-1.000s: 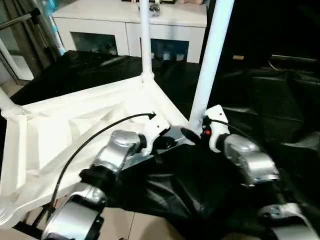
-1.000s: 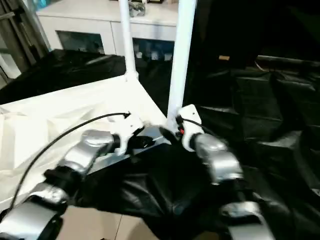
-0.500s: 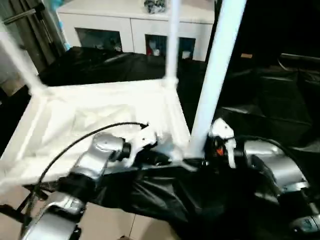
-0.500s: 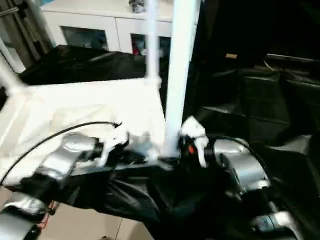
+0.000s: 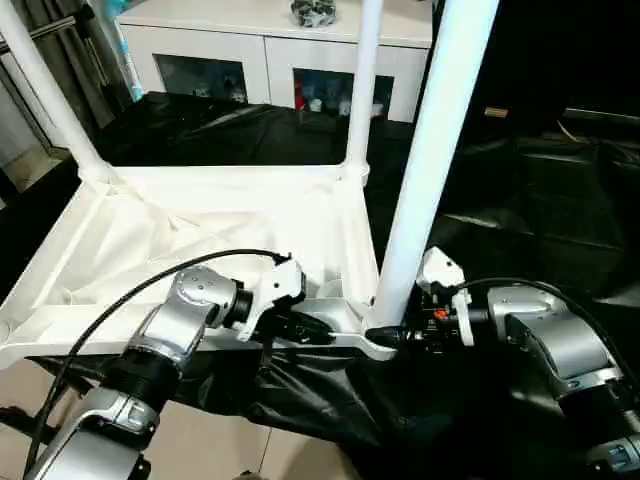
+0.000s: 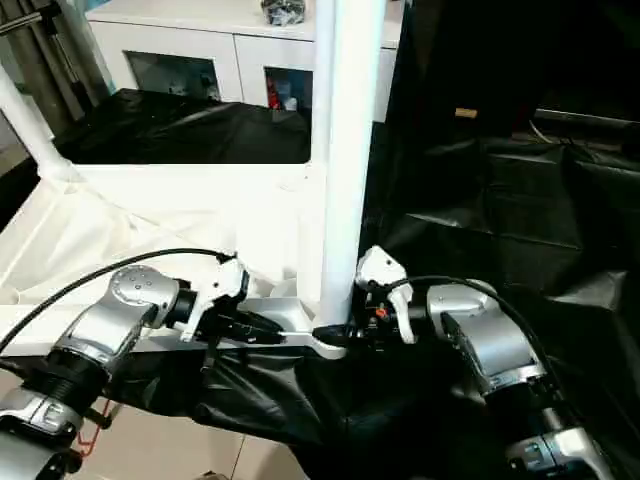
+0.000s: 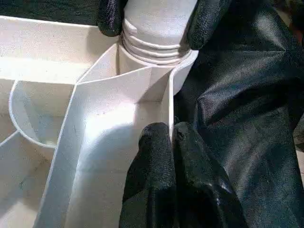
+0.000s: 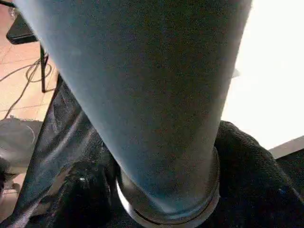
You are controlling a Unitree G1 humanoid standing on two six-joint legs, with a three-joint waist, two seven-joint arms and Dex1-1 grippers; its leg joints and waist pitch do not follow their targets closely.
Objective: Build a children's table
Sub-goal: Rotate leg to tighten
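A black cloth (image 5: 520, 200), creased and glossy, drapes the work table and hangs over its near edge in folds. Behind it stands a white cabinet (image 5: 270, 45) with glass doors (image 5: 195, 75); small items sit behind the glass, too small to tell. On the cabinet top rests a grey object (image 5: 313, 11), its kind unclear. To the cabinet's left are grey curtains (image 5: 50, 50). The floor (image 5: 220, 450) below the cloth is pale tile with a reddish tint. In the right wrist view a cable (image 8: 23, 83) lies on reddish tiles beside a dark stand leg (image 8: 43, 71).
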